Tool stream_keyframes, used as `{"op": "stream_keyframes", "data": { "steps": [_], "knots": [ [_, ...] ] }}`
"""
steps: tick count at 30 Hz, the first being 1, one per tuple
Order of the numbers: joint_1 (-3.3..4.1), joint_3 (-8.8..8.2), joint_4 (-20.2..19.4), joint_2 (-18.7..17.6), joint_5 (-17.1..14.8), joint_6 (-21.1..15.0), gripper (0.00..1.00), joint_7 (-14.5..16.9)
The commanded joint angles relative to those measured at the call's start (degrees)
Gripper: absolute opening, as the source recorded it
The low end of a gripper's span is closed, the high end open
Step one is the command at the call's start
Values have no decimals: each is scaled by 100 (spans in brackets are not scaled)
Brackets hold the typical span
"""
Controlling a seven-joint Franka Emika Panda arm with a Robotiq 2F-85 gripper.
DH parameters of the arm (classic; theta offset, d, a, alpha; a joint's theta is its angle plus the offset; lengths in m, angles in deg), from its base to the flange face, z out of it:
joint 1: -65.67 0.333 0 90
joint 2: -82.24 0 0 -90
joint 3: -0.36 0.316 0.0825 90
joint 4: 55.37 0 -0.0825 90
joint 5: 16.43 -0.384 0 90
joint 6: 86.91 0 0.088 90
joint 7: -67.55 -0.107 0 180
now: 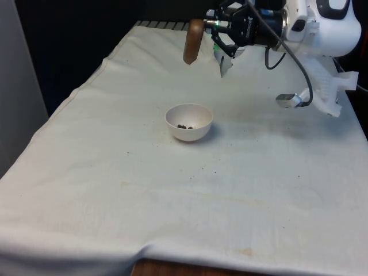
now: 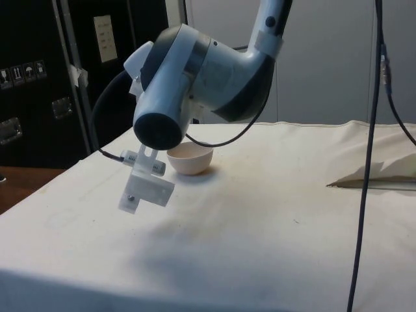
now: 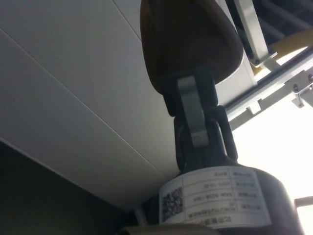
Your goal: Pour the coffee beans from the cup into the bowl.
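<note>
A white bowl (image 1: 188, 122) sits mid-table with a few dark coffee beans (image 1: 185, 126) in its bottom. My gripper (image 1: 208, 25) hangs high above the table's far part, shut on a brown cup (image 1: 193, 41). The cup is tipped steeply, its long side pointing down. In the front view it is up and back from the bowl. The wrist view has one finger (image 3: 193, 112) pressed against the cup's brown wall (image 3: 188, 44). In the side view the bowl (image 2: 190, 159) peeks out from behind the arm.
A few stray beans (image 1: 215, 171) lie on the white cloth in front of the bowl. A folded white wedge (image 1: 225, 64) stands on the table behind the bowl. A black cable (image 2: 364, 195) hangs down at the side view's right.
</note>
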Motion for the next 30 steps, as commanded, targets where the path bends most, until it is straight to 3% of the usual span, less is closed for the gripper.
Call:
{"op": "stream_keyframes", "data": {
  "steps": [1, 10, 16, 20, 25, 27, 28, 30],
  "knots": [
    [-17, 11, 17, -6, -11, -57, 0, -6],
    [-23, 23, 46, 11, -23, -63, 0, -11],
    [-52, 126, 52, 120, -166, -143, 0, 6],
    [-23, 115, 69, 109, -149, -74, 0, -11],
    [-63, 206, 63, 206, -327, -195, 0, -17],
    [-63, 212, 63, 218, -355, -218, 0, -29],
    [-23, 183, 86, 178, -315, -115, 0, -11],
    [-74, 206, 63, 223, -384, -258, 0, -40]
  ]
}}
